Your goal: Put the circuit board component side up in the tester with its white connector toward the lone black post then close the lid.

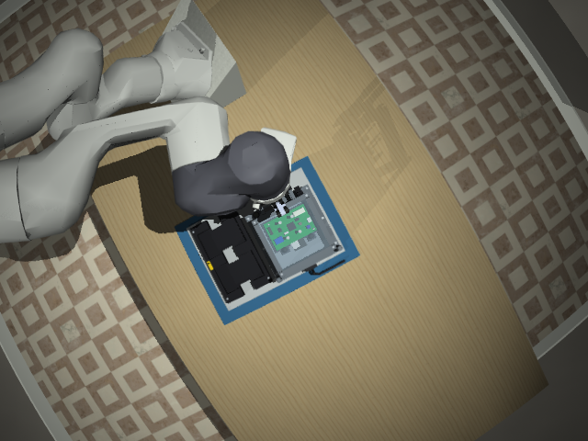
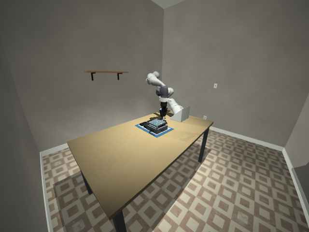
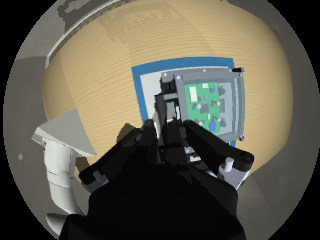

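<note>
Jaws nearly closed, not on the circuit board (image 1: 290,228) but beside it; gripper (image 1: 280,207) sits at the tester's arm-side edge. Board is in the tester's grey bed; can't tell if it is seated on the pins.

Risks, as I judge them: if the holes are off the two pins, the board rests tilted or rides on a pin tip, and the lid (image 1: 231,258) won't latch. The grip is on one edge only, so the board could pivot or slip as it is lowered. The white connector must face the lone black post; can't make out the post for sure from here, so orientation is unverified. The lid lies open flat beside the bed, so the wrist could clip it when pulling away.

Board look: green, roughly rectangular, component side up, small grey chips, a blue part near one corner, white blocks on two edges. It lies about square with the bed. Tester sits on a blue mat (image 1: 346,239) on the wood counter (image 1: 379,332).
</note>
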You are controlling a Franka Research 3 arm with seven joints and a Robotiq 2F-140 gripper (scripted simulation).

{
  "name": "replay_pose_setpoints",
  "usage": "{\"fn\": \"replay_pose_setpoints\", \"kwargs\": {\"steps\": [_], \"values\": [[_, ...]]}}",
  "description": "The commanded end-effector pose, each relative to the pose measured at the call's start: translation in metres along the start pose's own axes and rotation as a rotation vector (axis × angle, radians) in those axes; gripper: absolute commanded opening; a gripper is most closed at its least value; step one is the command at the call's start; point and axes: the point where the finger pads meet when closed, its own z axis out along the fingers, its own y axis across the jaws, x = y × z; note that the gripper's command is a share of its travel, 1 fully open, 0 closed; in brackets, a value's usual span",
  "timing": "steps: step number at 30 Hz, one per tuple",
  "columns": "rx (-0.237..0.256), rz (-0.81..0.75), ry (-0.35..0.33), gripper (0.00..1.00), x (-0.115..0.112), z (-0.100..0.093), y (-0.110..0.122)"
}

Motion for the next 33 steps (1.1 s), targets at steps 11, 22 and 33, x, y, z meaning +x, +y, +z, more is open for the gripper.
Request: {"fn": "replay_pose_setpoints", "kwargs": {"steps": [11, 22, 33], "values": [[0.002, 0.003, 0.0, 0.0, -0.0014, 0.0042, 0.001], [0.002, 0.003, 0.0, 0.0, -0.0014, 0.0071, 0.001], [0.002, 0.003, 0.0, 0.0, -0.0014, 0.0071, 0.001]]}}
